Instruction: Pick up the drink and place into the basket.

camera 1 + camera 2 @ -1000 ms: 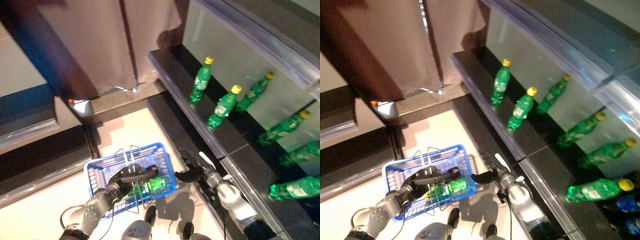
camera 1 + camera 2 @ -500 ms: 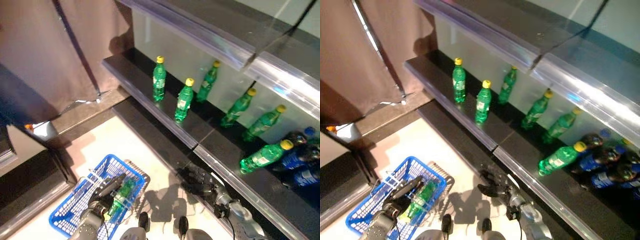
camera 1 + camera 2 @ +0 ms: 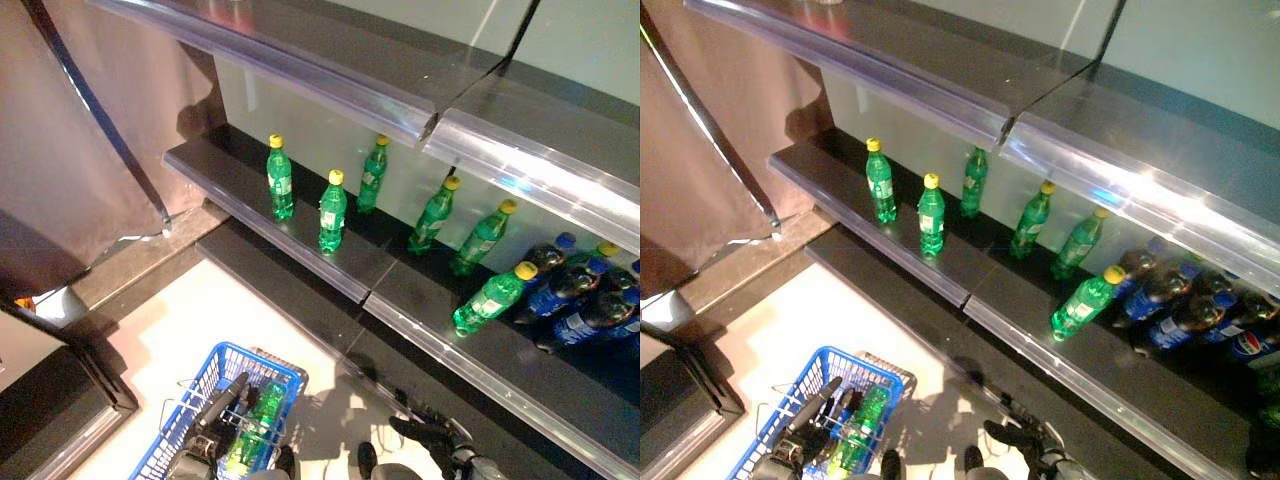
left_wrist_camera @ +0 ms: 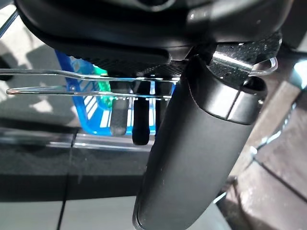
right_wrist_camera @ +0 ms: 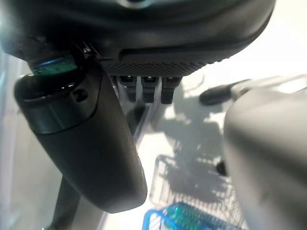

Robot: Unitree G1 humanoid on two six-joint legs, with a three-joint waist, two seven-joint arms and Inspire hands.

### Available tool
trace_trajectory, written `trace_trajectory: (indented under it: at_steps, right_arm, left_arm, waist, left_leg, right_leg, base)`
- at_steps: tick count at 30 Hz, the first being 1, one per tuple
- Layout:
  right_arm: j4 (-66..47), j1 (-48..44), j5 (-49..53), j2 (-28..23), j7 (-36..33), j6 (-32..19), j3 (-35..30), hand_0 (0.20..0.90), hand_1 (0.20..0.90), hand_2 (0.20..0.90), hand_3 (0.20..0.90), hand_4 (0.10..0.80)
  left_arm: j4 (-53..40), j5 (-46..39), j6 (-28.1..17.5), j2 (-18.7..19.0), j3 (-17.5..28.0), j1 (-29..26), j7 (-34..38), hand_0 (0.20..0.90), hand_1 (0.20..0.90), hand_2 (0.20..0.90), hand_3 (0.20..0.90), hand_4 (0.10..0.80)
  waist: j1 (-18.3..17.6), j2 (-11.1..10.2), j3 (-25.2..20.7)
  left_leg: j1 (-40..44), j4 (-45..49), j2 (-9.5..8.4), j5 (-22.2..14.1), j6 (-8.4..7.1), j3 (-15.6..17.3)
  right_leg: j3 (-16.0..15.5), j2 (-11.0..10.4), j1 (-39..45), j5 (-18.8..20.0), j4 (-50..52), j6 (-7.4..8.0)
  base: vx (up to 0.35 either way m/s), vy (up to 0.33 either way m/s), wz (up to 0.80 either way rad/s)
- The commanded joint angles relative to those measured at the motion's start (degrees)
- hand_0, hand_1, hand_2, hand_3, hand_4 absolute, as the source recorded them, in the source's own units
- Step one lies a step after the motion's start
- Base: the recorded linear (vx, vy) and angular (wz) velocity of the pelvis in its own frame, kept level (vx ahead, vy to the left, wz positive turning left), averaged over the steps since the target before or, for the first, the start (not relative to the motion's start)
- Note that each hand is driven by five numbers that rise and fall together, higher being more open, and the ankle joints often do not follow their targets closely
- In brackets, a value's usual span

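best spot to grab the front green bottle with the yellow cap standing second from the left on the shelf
Grip the green bottle around its labelled middle, coming in from the open front edge of the shelf. It stands upright near that edge, with the other bottles standing apart from it, so a sideways wrap looks clear. The upper shelf overhangs it, which probably makes a grasp from above awkward.

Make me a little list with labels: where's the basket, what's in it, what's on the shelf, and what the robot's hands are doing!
basket: blue basket on the floor, carried by its wire handles
inside it: one green bottle lying down
shelf: green bottles with yellow caps, blue-capped dark bottles at the robot's right
left hand: curled round the basket's handles
right hand: low beside the shelf, empty, fingers relaxed
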Motion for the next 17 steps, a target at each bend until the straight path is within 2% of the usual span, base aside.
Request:
trace_trajectory:
  at_steps: [1,17]
  right_arm:
    - [5.9,-1.1,0.8,-3.5,-0.8,-2.0,-2.3,0.9,0.9,0.9,0.9,0.8]
    - [12.8,-1.5,-7.0,-4.7,-3.8,0.9,-4.4,0.9,0.9,0.9,0.9,0.8]
  left_arm:
    - [-4.5,-4.7,-9.6,1.5,4.5,-5.3,-12.7,0.3,0.3,0.3,0.2,0.1]
    - [-2.5,-5.5,-8.7,0.7,6.7,-4.1,-13.8,0.3,0.3,0.3,0.2,0.1]
  waist:
    - [2.1,3.7,-10.2]
    - [3.5,4.3,-11.0]
  left_leg:
    - [0.6,5.6,-2.73,-10.0,0.34,-0.1]
    - [0.1,4.3,-2.48,-9.2,-0.17,-1.5]
  right_leg:
    - [-2.8,3.5,-1.8,-1.3,0.1,-1.24]
    - [-4.2,4.5,-2.0,-2.0,0.1,-2.05]
  base:
    - [0.023,-0.022,-0.17]
    - [0.004,-0.005,-0.01]
